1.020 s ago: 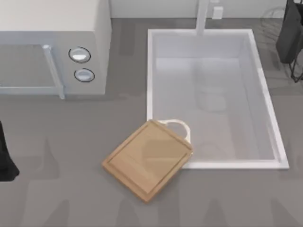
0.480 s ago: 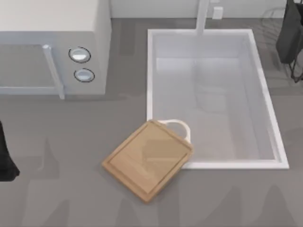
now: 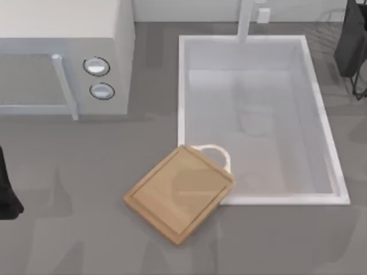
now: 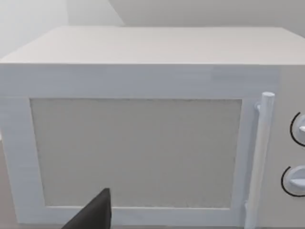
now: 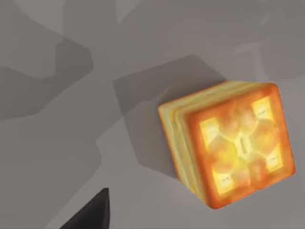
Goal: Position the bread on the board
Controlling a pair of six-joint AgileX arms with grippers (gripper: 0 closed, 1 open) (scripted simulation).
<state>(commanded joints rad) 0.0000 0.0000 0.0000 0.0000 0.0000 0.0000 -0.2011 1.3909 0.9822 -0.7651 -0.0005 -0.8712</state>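
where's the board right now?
Top view: the board lies tilted on the grey counter, near centre, its white loop handle overlapping the sink's near-left corner, below-right of the microwave.

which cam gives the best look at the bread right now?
Right wrist view. The bread sits large and unobstructed on the grey counter, its orange toasted face and layered side clear. The top view takes in the board, sink and microwave, while the left wrist view faces the microwave door, so neither helps with it.
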